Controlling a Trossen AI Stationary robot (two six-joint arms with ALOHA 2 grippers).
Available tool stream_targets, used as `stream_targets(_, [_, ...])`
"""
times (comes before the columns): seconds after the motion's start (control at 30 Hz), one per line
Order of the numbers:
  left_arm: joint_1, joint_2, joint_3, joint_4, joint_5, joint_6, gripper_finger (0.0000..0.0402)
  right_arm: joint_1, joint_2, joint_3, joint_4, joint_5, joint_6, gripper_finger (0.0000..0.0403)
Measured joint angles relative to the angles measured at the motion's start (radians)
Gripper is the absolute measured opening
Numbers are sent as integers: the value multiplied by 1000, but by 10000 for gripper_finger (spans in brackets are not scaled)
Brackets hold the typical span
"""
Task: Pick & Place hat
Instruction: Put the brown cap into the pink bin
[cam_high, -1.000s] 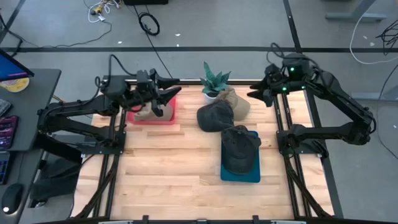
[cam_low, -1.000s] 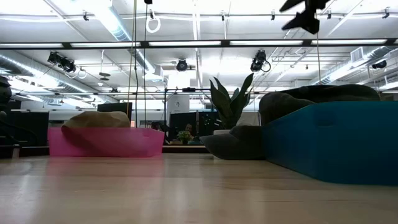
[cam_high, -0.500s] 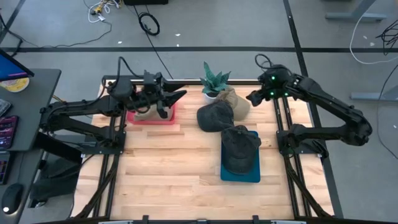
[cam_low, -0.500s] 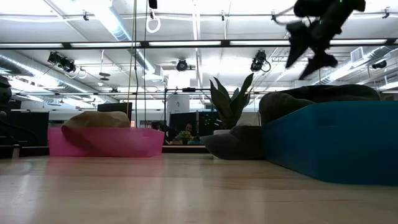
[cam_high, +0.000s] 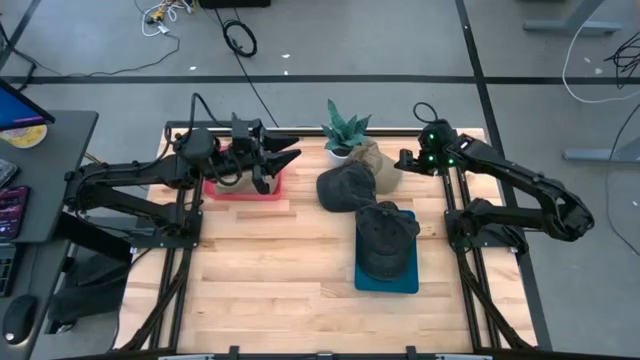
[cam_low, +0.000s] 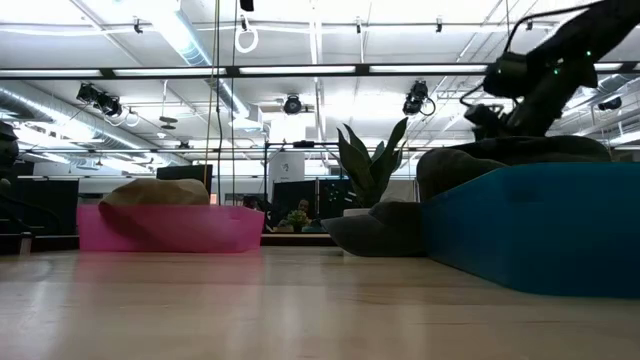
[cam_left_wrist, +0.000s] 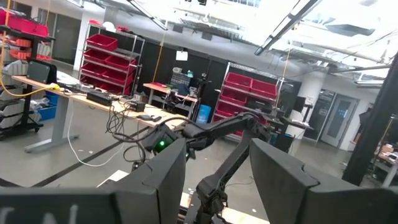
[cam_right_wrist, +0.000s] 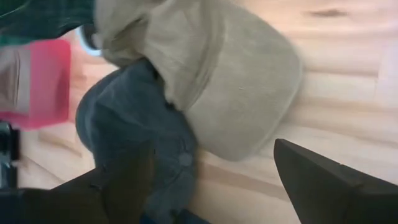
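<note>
Honestly, my right claw (cam_high: 403, 160), fingers spread wide, hovers upper right of centre beside the beige hat (cam_high: 380, 165), which overlaps the dark hat (cam_high: 345, 186); closing carelessly could snag both. My left claw (cam_high: 283, 152), part-spread and empty, waits above the pink bin (cam_high: 275, 185).

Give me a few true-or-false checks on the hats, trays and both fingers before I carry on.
1. A dark hat lies on the blue tray. True.
2. The pink tray is empty. False: a tan hat lies in it.
3. The right gripper holds the beige hat. False: its fingers are open beside it, holding nothing.
4. The left gripper is above the pink tray's edge. True.
5. The plant lies tipped over. False: it stands upright.
</note>
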Motion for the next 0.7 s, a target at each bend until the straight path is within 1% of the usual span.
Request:
stream_targets(0.23, [0,0,0,0,0,2,181,-24,0,-128,114,-6,125,323])
stream_targets(0.37, [0,0,0,-1,0,18,181,-36,0,-206,220,-15,197,324])
stream_targets(0.5, [0,0,0,-1,0,26,181,-48,0,-277,324,-26,247,324])
stream_targets(0.7, [0,0,0,-1,0,26,181,-54,0,-367,425,-30,311,324])
